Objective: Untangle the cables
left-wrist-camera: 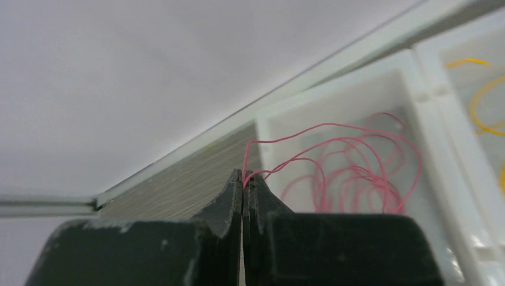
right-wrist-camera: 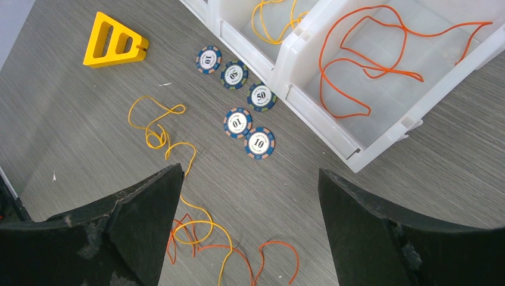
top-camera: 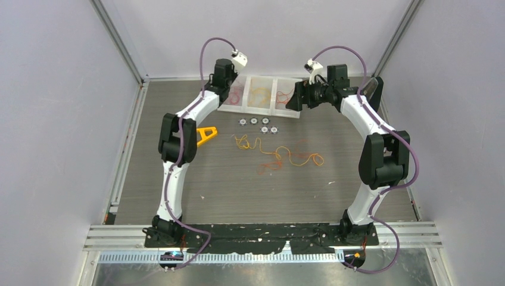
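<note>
My left claw (left-wrist-camera: 243,176) is clenched on a red cable (left-wrist-camera: 363,179), pinching one strand at the very tips. The rest of it loops down into the left bin (left-wrist-camera: 339,83) of the white tray, so I judge this one is sorted and only needs letting go. The yellow frame (right-wrist-camera: 116,58) lies well apart on the table, no part of the job. In the middle of the table sits the remaining tangle (top-camera: 280,156): a yellow cable (right-wrist-camera: 158,128) crossing an orange cable (right-wrist-camera: 184,235), not yet separated. Five poker chips (right-wrist-camera: 237,123) lie between that knot and the tray. The middle bin holds yellow strands (right-wrist-camera: 268,24), the right bin orange ones (right-wrist-camera: 387,72). My right claw (right-wrist-camera: 249,173) hangs released, jaws wide, holding nothing, near the right bin and ready for the tangle.
</note>
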Controlling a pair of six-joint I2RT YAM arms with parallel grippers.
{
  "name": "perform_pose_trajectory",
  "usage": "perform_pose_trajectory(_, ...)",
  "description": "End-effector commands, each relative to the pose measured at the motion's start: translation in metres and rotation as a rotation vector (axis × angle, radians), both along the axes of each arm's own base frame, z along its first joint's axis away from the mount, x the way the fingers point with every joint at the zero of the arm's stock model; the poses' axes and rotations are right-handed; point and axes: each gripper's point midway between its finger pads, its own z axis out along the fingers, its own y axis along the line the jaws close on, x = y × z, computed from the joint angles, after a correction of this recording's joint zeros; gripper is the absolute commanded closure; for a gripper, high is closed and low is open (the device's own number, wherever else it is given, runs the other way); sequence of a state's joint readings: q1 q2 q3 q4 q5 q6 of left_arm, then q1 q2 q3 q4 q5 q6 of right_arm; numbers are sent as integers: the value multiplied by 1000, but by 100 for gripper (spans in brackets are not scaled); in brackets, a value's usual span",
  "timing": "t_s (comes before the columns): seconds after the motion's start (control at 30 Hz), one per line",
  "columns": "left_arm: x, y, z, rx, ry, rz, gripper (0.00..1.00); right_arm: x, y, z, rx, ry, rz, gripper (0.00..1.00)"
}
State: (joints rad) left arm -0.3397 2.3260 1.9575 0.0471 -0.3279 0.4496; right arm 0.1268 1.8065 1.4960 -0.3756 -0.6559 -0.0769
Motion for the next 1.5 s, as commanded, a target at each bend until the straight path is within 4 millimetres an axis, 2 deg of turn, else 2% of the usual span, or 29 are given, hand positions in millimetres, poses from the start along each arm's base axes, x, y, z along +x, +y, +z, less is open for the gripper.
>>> perform_pose_trajectory(0.0,-11,-49,6,-37,87,-203,100,3,2,28,17,-74,11,10)
perform_pose_trajectory(0.17,1,-50,-7,43,166,-211,100,2,3,28,18,-73,14,10)
perform_pose_trajectory(0.2,2,-49,-7,51,168,-206,94,3,3,29,19,-74,14,10)
perform_pose_trajectory(0.27,1,-47,-8,32,175,-200,72,2,3,29,19,-76,16,10)
perform_pose_trajectory(0.33,-5,-47,4,-29,173,-226,54,2,3,30,18,-77,22,10)
perform_pose_trajectory(0.43,-17,-50,36,-74,145,-291,40,-1,3,31,9,-83,38,10)
perform_pose_trajectory(0.5,-25,-49,65,-80,106,-317,30,-4,3,31,1,-83,55,10)
perform_pose_trajectory(0.6,-44,-50,110,-168,78,-388,18,-16,2,24,-22,-65,97,12)
perform_pose_trajectory(0.7,-75,-54,147,-284,98,-496,10,-28,-1,14,-73,-44,141,13)
perform_pose_trajectory(0.77,-105,-55,161,-330,133,-592,1,-41,-5,1,-126,-8,178,14)
perform_pose_trajectory(0.87,-148,-59,165,-428,194,-730,0,-64,-4,-21,-195,72,239,17)
perform_pose_trajectory(1.0,-191,-60,164,-522,216,-799,1,-84,19,-42,-266,108,327,19)
perform_pose_trajectory(1.07,-207,-59,161,-550,216,-801,0,-89,45,-48,-311,73,387,19)
perform_pose_trajectory(1.1,-214,-58,158,-561,217,-796,0,-87,50,-54,-335,70,392,19)
perform_pose_trajectory(1.13,-221,-57,156,-571,221,-794,1,-85,65,-52,-338,35,416,19)
perform_pose_trajectory(1.27,-246,-50,154,-576,225,-784,0,-69,103,-76,-385,-22,453,18)
perform_pose_trajectory(1.47,-260,-24,158,-606,220,-718,0,-51,150,-110,-451,-76,553,15)
